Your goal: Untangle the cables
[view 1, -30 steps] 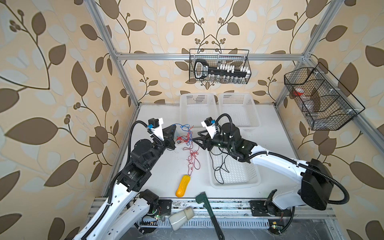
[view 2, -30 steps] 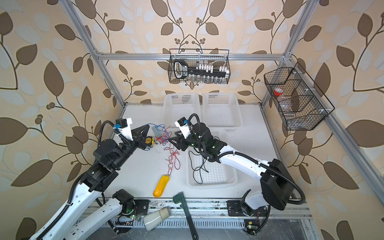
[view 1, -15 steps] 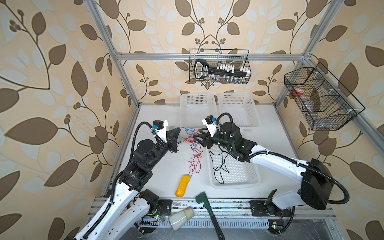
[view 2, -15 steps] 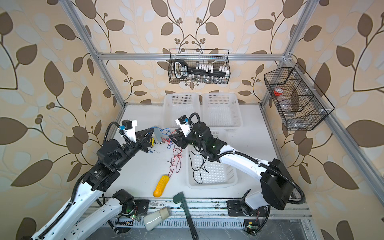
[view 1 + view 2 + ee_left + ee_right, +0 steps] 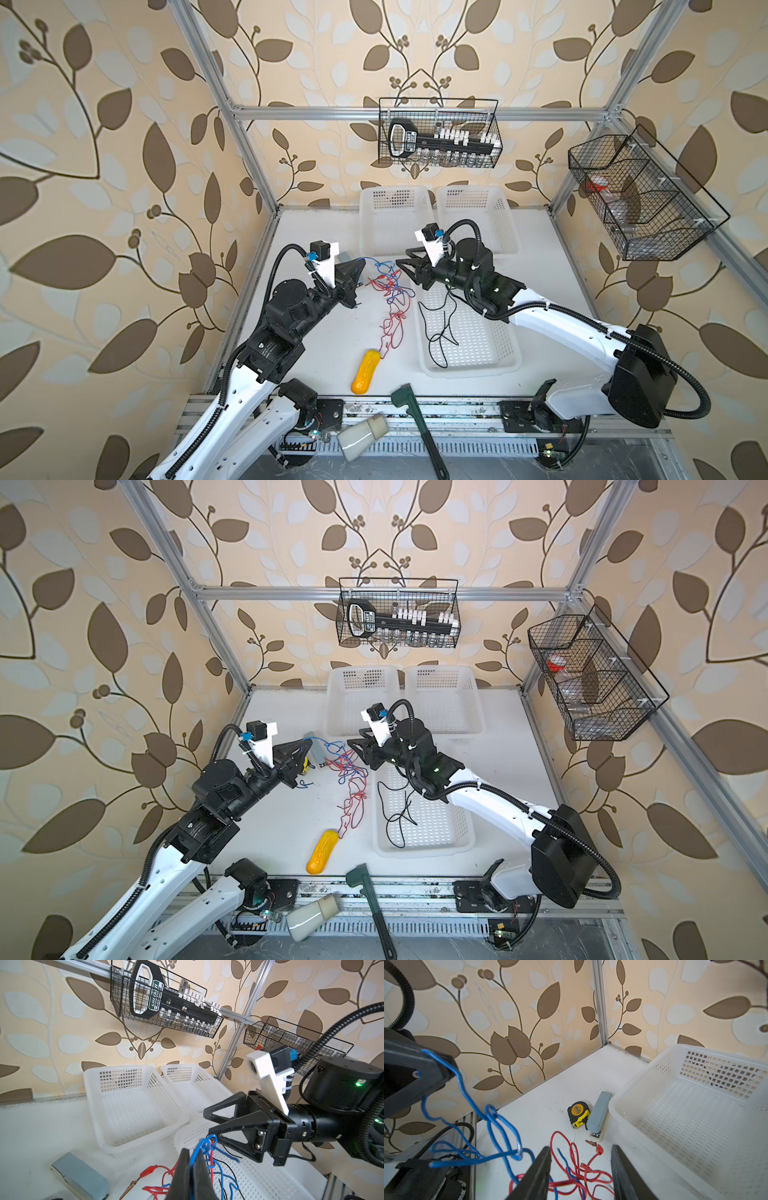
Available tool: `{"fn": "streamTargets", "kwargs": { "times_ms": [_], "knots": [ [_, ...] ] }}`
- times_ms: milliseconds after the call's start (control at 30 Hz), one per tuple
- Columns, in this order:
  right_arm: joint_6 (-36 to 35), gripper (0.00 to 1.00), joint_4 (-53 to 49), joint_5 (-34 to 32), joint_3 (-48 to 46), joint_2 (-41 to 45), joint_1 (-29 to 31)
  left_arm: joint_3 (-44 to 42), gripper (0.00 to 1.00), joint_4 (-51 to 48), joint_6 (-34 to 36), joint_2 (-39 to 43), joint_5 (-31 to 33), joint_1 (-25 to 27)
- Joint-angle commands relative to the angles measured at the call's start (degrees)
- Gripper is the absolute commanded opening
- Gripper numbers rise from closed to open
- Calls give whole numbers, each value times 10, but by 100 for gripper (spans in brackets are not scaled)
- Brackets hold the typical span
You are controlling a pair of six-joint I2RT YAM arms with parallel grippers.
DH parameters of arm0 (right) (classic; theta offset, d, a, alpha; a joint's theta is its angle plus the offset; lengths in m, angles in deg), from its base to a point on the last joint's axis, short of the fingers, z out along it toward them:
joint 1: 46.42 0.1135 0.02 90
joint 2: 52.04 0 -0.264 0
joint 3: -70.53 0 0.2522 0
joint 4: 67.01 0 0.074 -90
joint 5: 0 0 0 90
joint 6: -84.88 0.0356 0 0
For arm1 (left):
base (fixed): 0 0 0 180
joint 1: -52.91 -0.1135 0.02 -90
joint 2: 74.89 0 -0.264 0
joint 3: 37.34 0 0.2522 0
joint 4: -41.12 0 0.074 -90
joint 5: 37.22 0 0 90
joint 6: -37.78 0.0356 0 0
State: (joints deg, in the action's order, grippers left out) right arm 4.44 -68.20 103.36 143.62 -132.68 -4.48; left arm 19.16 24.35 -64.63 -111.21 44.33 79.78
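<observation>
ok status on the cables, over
Left gripper shut on blue cable. Right gripper open, high over red-blue tangle, holding nothing. Tape measure and stapler close by tangle.

**Cables Hanging Left of the Near Basket**

The cables (image 5: 390, 299) are hanging from the left gripper onto the table (image 5: 336, 340), trailing toward the near edge, between the left gripper (image 5: 361, 262) and the right gripper (image 5: 402, 257). The near basket (image 5: 469, 371) is sitting just right of them, a single cable (image 5: 421, 313) lying in it. Two far baskets (image 5: 395, 195) are standing side by side behind; a stapler (image 5: 599, 1111) is lying left of them.
</observation>
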Motion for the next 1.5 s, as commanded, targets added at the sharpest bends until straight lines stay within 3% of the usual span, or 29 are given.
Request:
{"fn": "streamTargets", "kwargs": {
  "times_ms": [0,233,567,1067,1467],
  "knots": [
    [-20,46,-3,46,1,4,1,-6,0,54,5,8,-25,-6],
    [-19,46,30,120,-25,16,2,-11,0,67,5,-1,-30,-6],
    [-6,45,28,92,-64,39,-25,-17,0,71,18,3,-13,-6],
    [7,43,64,148,-41,-1,-15,-28,0,101,11,3,-47,-6],
    [63,37,140,202,-21,-43,-13,-43,0,120,-2,-4,-63,-6]
  ]
}}
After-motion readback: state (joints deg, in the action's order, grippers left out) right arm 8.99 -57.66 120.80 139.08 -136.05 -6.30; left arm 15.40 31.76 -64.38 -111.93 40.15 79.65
